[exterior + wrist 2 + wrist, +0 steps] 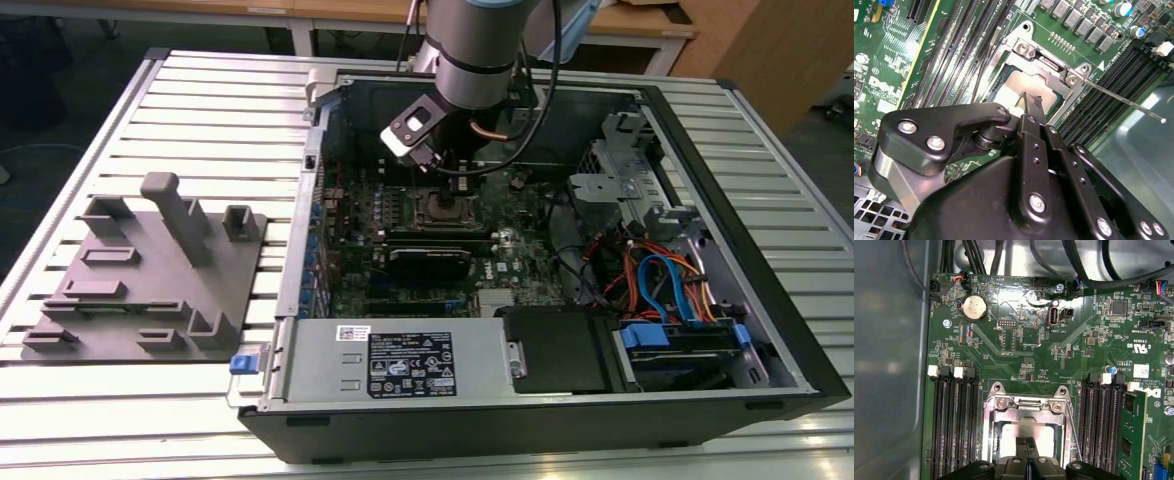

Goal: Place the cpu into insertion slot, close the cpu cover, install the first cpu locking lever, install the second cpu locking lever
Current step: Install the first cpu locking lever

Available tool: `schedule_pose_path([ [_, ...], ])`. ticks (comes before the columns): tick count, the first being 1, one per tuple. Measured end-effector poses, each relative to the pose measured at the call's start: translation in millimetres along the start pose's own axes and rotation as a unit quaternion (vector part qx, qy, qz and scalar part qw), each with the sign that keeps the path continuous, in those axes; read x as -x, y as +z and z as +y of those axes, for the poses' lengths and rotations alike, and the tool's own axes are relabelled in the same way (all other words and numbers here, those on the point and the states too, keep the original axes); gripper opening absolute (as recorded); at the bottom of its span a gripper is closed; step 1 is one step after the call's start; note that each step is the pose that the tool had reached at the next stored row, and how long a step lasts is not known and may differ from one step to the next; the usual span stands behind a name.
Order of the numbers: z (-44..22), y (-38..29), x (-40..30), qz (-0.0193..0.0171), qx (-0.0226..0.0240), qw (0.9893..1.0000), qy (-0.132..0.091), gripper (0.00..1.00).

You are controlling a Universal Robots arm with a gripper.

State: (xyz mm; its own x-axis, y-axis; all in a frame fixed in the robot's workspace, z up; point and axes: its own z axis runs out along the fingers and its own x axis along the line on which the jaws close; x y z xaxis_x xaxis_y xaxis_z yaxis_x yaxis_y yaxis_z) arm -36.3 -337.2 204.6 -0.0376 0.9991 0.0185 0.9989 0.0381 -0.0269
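From my station I see the arm reaching down into the open computer case (787,330), which lies on its side on the slatted metal counter (200,110), nearer the counter's edge at the exterior view's right. A grey moulded fixture (147,270) sits near the opposite edge. The gripper (1026,441) hangs directly over the insertion slot (443,210), which sits on the green motherboard (1019,350) between two banks of long black memory slots (951,425). I read the jaws as clenched, tips pressed together, with nothing visible between them. They point at the cpu (1026,427), but I cannot tell whether they touch it. The cpu lies flat in the insertion slot, its dull silver top showing through the square window of the cpu cover (1026,405). The cover looks folded down over the chip, with two screws along its hinge bar. In the second wrist view a thin wire locking lever (1126,102) angles out from the corner of the socket over the memory slots and appears unlatched. A round coin battery (975,307) sits near the board's edge beyond the socket.
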Motion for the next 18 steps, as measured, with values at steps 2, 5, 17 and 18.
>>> schedule_pose_path([
  [2, 0.0, -0.2, 0.0, 0.0000, 0.0000, 1.0000, 0.000, 0.10],
  [5, -0.1, -1.7, 0.0, 0.0000, 0.0000, 1.0000, 0.000, 0.10],
  [17, -0.1, -5.2, -0.1, 0.0000, 0.0000, 1.0000, 0.000, 0.10],
  [18, -0.1, -5.2, -0.1, 0.0000, 0.0000, 1.0000, 0.000, 0.10],
])
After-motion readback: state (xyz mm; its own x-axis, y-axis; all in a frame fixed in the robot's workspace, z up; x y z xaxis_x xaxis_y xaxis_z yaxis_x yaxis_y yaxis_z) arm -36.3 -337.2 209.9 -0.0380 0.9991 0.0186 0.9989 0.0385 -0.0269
